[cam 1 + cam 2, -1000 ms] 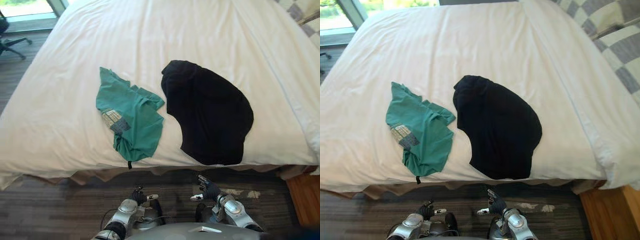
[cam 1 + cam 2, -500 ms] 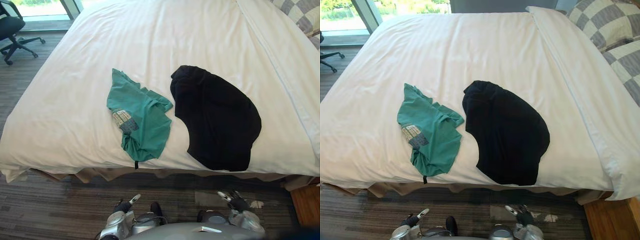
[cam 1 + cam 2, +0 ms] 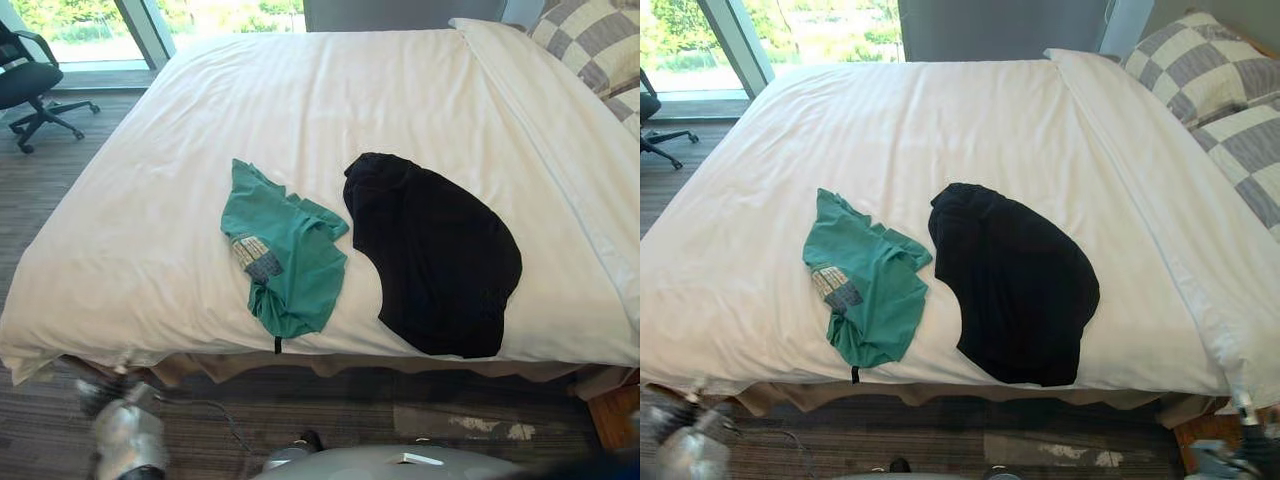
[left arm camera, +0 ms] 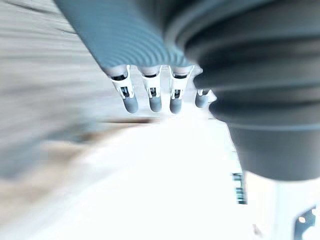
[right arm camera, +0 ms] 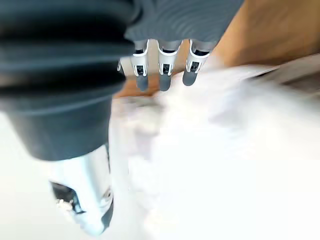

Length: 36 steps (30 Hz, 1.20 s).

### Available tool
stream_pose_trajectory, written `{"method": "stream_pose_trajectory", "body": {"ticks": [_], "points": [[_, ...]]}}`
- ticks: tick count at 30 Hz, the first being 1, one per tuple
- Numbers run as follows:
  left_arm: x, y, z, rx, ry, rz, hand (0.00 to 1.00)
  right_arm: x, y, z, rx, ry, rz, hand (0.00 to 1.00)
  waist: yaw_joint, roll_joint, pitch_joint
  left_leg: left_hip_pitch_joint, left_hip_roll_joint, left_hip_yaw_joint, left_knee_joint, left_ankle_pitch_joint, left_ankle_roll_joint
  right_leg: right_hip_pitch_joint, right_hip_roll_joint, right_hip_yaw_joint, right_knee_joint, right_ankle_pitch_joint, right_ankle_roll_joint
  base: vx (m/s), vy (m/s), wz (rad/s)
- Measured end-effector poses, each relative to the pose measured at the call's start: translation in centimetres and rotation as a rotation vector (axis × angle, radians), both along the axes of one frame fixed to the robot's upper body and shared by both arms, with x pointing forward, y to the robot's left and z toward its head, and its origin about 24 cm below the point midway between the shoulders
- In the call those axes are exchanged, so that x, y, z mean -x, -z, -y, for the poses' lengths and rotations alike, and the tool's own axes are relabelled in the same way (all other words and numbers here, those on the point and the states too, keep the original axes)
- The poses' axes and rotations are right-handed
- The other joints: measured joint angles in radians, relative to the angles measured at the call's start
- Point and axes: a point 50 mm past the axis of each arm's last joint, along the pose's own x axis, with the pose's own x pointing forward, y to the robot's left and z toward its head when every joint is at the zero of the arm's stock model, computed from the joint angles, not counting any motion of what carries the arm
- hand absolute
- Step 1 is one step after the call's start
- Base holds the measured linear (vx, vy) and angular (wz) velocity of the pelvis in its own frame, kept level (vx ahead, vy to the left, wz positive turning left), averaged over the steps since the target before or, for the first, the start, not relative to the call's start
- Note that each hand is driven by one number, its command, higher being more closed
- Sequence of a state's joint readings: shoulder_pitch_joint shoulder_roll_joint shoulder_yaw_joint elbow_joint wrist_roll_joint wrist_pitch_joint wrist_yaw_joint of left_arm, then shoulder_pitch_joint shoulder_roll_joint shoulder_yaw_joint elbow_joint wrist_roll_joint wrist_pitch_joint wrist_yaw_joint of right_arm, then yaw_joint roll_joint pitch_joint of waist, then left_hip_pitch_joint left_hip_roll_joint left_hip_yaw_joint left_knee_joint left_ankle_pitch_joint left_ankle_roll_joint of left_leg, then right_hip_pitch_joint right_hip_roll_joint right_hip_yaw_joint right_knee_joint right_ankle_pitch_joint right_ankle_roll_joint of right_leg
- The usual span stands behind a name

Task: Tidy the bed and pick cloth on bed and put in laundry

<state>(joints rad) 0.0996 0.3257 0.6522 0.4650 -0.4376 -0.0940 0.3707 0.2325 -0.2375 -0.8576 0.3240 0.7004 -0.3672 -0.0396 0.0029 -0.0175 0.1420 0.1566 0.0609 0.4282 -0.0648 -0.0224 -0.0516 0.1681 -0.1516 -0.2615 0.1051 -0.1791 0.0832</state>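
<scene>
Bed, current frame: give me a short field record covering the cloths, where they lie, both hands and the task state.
bed: white cover, mostly smooth
green cloth: crumpled, by the near edge, on the robot's left of the black cloth
black cloth: spread flat, by the near edge
left hand: low by the bed's near-left corner, fingers straight, holding nothing
right hand: low by the near-right corner, fingers straight, holding nothing
task state: both cloths lie on the bed, neither picked up
</scene>
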Motion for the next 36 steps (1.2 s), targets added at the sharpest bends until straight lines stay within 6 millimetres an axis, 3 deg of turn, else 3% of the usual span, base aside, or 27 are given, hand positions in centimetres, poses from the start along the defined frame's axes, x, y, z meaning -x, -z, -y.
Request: {"method": "stream_pose_trajectory", "body": {"ticks": [4, 6, 9, 13, 17, 22, 30, 32, 35, 36], "points": [[-1.0, -5.4, -1.6, -0.220, 0.042, 0.124, 0.00, -0.2, -3.8, 0.6, 0.185, -0.032, 0.059, 0.00, 0.006, -0.006, -0.014, 0.002, 0.002, -0.006, 0.034, -0.030, 0.001, 0.018, -0.004, 0.001, 0.003, 0.000, 0.000, 0.15, 0.017, 0.09], [-1.4, -7.0, -1.6, -0.299, 0.070, 0.165, 0.00, -0.7, -4.8, 0.3, 0.241, -0.076, 0.066, 0.00, 0.010, -0.003, -0.019, 0.002, 0.003, -0.007, 0.037, -0.036, 0.001, 0.018, -0.004, 0.003, 0.008, 0.000, 0.000, 0.08, -0.003, 0.05], [-1.8, -7.6, -0.4, -0.440, 0.119, 0.095, 0.00, -2.7, -6.3, -0.7, 0.302, -0.181, 0.125, 0.00, 0.012, 0.007, -0.028, 0.018, 0.004, -0.002, 0.038, -0.044, 0.004, 0.019, -0.003, 0.017, 0.017, 0.000, -0.001, 0.10, -0.012, -0.01], [-4.0, -9.3, 2.2, -0.619, 0.253, 0.065, 0.00, -7.6, -7.6, -1.8, 0.289, -0.376, 0.123, 0.00, 0.008, 0.008, -0.035, 0.043, 0.014, 0.001, 0.054, -0.058, 0.007, 0.031, 0.007, 0.066, 0.043, 0.003, -0.004, 0.04, -0.033, -0.06], [-6.2, -8.3, 4.8, -0.665, 0.417, -0.022, 0.00, -10.6, -6.1, -5.3, 0.253, -0.554, 0.073, 0.00, 0.006, 0.010, -0.034, 0.049, 0.026, 0.006, 0.067, -0.068, 0.000, 0.021, 0.019, 0.118, 0.053, 0.007, -0.007, 0.01, -0.051, -0.12], [-7.7, -5.4, 8.7, -0.646, 0.593, -0.144, 0.00, -11.7, -3.7, -10.1, 0.244, -0.727, -0.010, 0.00, -0.019, 0.018, -0.026, 0.050, 0.038, 0.031, 0.073, -0.068, 0.000, 0.010, 0.034, 0.166, 0.052, 0.031, -0.008, 0.01, -0.056, -0.21], [-8.0, -1.5, 10.0, -0.600, 0.715, -0.393, 0.00, -12.5, -3.9, -12.3, 0.277, -0.807, -0.014, 0.00, -0.040, 0.022, -0.022, 0.025, 0.049, 0.056, 0.087, -0.077, 0.007, -0.039, 0.045, 0.220, 0.070, 0.035, -0.007, 0.00, -0.082, -0.13], [-8.2, -1.5, 10.3, -0.597, 0.737, -0.398, 0.00, -12.4, -4.1, -12.4, 0.283, -0.808, -0.006, 0.00, -0.041, 0.026, -0.019, 0.012, 0.056, 0.056, 0.088, -0.077, 0.007, -0.062, 0.048, 0.221, 0.091, 0.035, -0.007, 0.00, -0.077, 0.03], [-8.7, -1.6, 10.7, -0.625, 0.762, -0.414, 0.00, -12.4, -5.0, -12.7, 0.310, -0.812, 0.026, 0.00, -0.043, 0.046, 0.004, 0.000, 0.075, 0.058, 0.096, -0.076, 0.007, -0.119, 0.067, 0.226, 0.183, 0.035, -0.007, 0.00, -0.082, -0.04], [-8.9, -1.6, 10.7, -0.630, 0.766, -0.424, 0.00, -12.5, -5.4, -12.8, 0.320, -0.815, 0.043, 0.00, -0.044, 0.068, 0.029, -0.002, 0.094, 0.057, 0.107, -0.076, 0.007, -0.181, 0.088, 0.255, 0.256, -0.010, -0.022, -0.01, -0.110, -0.14]]}}
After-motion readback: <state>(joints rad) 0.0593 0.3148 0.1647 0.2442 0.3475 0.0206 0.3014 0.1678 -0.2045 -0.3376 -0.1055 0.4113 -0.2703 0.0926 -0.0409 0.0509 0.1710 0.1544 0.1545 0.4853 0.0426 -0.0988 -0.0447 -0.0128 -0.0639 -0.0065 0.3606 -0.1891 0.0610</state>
